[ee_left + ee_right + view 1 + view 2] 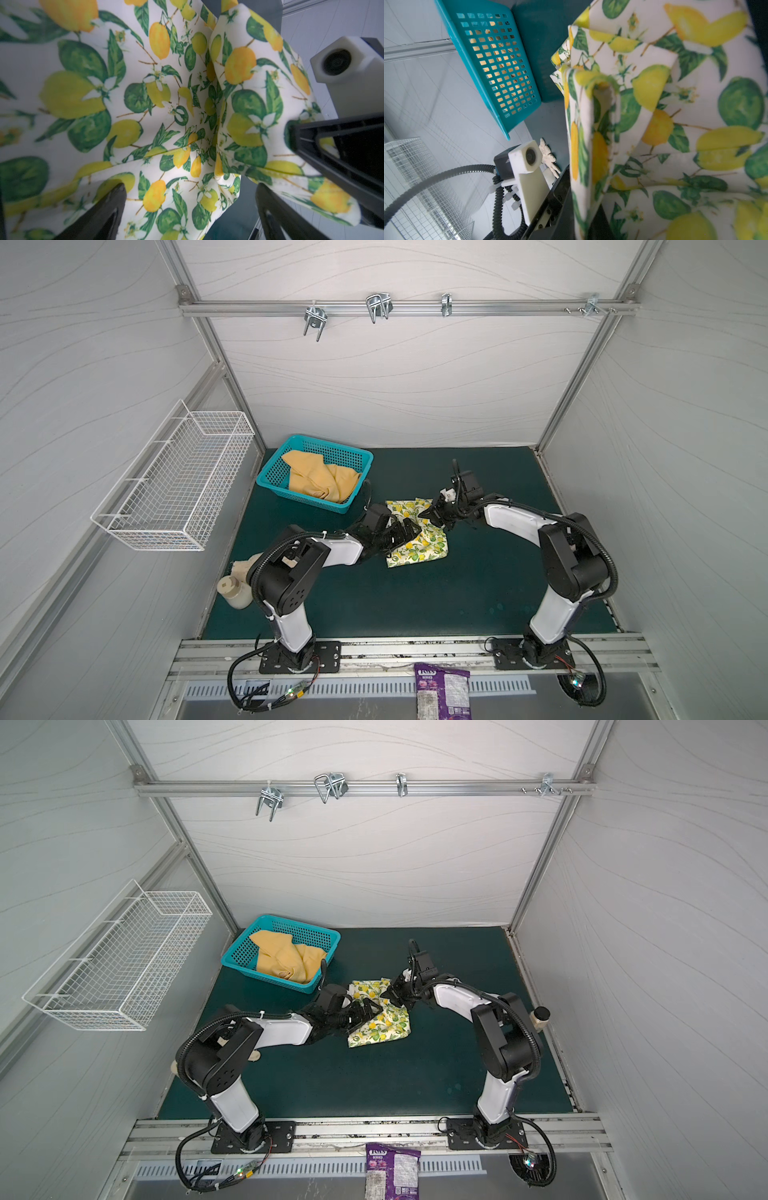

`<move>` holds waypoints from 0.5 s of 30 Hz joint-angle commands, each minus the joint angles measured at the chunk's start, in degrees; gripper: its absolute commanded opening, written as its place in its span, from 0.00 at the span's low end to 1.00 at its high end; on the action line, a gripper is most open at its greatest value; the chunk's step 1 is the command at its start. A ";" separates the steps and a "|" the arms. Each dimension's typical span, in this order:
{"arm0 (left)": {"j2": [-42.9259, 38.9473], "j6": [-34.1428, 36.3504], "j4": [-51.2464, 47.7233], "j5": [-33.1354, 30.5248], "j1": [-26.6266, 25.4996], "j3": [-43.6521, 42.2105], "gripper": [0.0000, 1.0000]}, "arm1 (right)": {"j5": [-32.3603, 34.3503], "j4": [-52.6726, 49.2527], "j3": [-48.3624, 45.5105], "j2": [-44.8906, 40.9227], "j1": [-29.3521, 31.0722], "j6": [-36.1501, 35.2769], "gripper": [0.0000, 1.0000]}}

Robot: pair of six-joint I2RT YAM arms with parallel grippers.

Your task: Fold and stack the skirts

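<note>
The lemon-print skirt [419, 547] [380, 1029] lies partly folded mid-mat. My right gripper [430, 516] [583, 220] is shut on a raised fold of the lemon-print skirt [654, 124] at its far right side. That fold stands up off the mat. My left gripper [405, 530] [190, 207] hovers open over the skirt's left part, its black fingers [104, 207] set wide with printed cloth [145, 104] below and between them. The mustard-yellow skirt [320, 481] [286, 961] sits crumpled inside the teal basket.
The teal basket [332, 444] [496, 68] stands at the back left of the green mat. A white wire basket [178, 489] hangs on the left wall. A cream bottle [235, 593] and beige rag [243, 568] lie by the left arm. A purple snack bag [442, 693] lies in front.
</note>
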 commanded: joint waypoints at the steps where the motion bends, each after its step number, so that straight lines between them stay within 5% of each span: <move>1: 1.05 -0.40 -1.65 0.25 -0.49 -0.79 0.97 | -2.64 4.42 -0.45 1.60 0.88 4.06 0.06; 15: -1.34 0.44 -1.40 -0.63 -0.45 -2.20 0.97 | -4.06 11.93 -3.55 6.88 2.70 8.87 0.19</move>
